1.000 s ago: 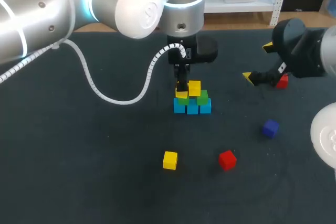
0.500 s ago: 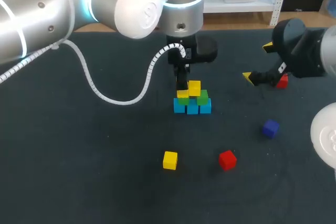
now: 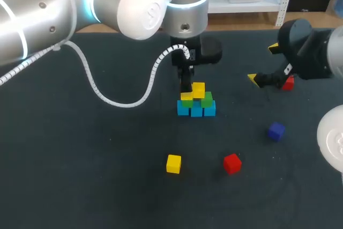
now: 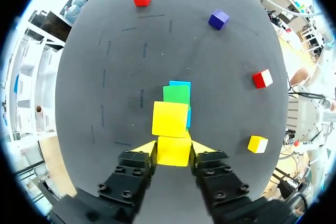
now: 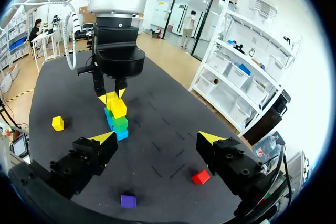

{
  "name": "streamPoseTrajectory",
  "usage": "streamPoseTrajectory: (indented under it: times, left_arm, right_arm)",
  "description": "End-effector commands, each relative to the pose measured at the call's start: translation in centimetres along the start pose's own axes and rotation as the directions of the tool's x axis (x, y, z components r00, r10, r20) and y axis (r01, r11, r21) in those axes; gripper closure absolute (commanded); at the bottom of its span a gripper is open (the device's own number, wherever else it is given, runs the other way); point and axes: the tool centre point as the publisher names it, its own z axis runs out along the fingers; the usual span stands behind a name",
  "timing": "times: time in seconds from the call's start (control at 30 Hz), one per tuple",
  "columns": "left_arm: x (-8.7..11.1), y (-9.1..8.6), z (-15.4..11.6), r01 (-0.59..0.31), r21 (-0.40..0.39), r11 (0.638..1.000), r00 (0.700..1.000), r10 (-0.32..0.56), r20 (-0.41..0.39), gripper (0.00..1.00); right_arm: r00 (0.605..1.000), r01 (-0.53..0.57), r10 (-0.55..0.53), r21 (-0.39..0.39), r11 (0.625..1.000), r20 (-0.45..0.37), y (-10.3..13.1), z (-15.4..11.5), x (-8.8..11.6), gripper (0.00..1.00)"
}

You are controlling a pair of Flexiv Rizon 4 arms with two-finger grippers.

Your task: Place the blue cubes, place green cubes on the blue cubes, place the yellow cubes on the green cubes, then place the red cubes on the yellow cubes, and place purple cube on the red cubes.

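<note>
Mid-table stands a pile: three blue cubes (image 3: pixel 196 110) in a row, green cubes (image 3: pixel 207 100) on them, and a yellow cube (image 3: pixel 198 90) on the green. My left gripper (image 3: pixel 186 88) hangs over the pile's left side, shut on a second yellow cube (image 4: pixel 173 150), which rests beside the first yellow cube (image 4: pixel 169 119). My right gripper (image 3: pixel 263 63) stands open at the right, nothing between its fingers (image 5: pixel 102 137), with a red cube (image 3: pixel 289 82) just beyond it. The pile (image 5: pixel 118 115) shows ahead of the right gripper (image 5: pixel 156 139).
Loose on the mat near the front lie a yellow cube (image 3: pixel 173 163), a red cube (image 3: pixel 232 163) and a purple cube (image 3: pixel 276 131). The left arm's white cable (image 3: pixel 123 100) loops over the mat left of the pile.
</note>
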Motion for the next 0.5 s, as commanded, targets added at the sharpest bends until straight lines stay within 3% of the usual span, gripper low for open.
streamPoseTrajectory:
  times: [0.03,0.27,0.3,0.47,0.5]
  left_arm:
    - [0.00,-0.07,0.15,-0.001,-0.002,1.000,1.000,0.001,0.000,0.54]
    - [0.02,-0.13,0.18,0.002,-0.001,1.000,1.000,-0.002,0.000,0.35]
    - [0.02,-0.14,0.18,0.002,-0.002,1.000,1.000,-0.002,0.000,0.22]
    - [0.10,-0.14,0.12,0.009,-0.005,1.000,1.000,-0.009,-0.001,0.13]
    - [0.15,-0.15,0.08,0.014,-0.006,1.000,1.000,-0.014,-0.002,0.02]
  right_arm:
    - [1.000,0.001,-0.001,0.007,1.000,-0.004,0.11,0.01,-0.04,0.00]
    - [1.000,0.001,-0.001,0.007,1.000,-0.004,0.11,0.01,-0.04,0.00]
    - [1.000,0.001,-0.001,0.007,1.000,-0.004,0.11,0.01,-0.04,0.00]
    - [1.000,0.001,-0.001,0.007,1.000,-0.004,0.11,0.01,-0.04,0.00]
    - [1.000,0.001,-0.001,0.007,1.000,-0.004,0.11,0.01,-0.04,0.00]
